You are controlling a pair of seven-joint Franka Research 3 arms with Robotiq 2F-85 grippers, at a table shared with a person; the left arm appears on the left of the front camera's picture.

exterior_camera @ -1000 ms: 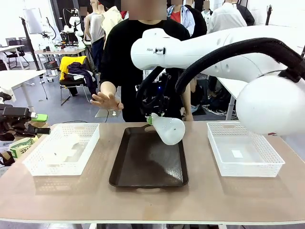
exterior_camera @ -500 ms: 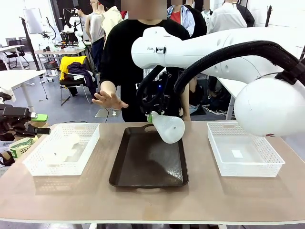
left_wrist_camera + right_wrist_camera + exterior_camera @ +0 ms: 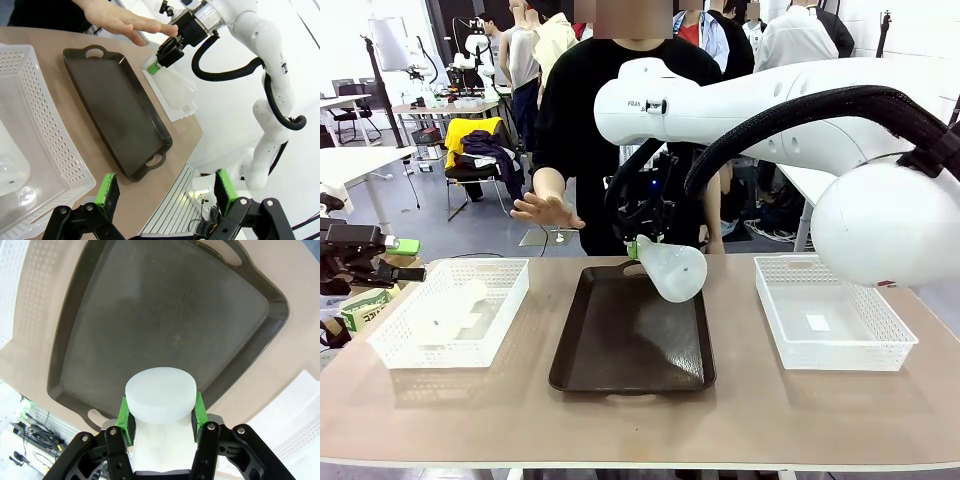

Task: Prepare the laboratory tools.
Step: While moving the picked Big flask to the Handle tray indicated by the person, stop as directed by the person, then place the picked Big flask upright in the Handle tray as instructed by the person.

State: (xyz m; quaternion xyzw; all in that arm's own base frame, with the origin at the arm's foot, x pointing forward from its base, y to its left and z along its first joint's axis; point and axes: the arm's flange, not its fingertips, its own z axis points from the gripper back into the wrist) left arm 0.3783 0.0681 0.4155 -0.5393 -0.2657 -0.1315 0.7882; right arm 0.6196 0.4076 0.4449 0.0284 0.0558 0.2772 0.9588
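My right gripper (image 3: 638, 246) is shut on the neck of a frosted-white conical flask (image 3: 673, 270). It holds the flask tilted, base toward the front right, just above the far end of the dark brown tray (image 3: 630, 350). In the right wrist view the flask (image 3: 160, 394) sits between the green pads (image 3: 125, 417), over the tray (image 3: 165, 315). A second flask (image 3: 448, 312) lies on its side in the left white basket (image 3: 505, 290). My left gripper (image 3: 166, 192) is open and holds nothing, at the table's left edge (image 3: 405, 259) beside that basket.
A person stands at the far side with one hand (image 3: 548, 210) held open, palm down, above the table's far edge, left of the held flask. A second white mesh basket (image 3: 880, 345) stands at the right with only a small white label in it.
The right gripper and its flask have stayed still over the tray. The person's hand has shifted a little. The left arm has not moved.
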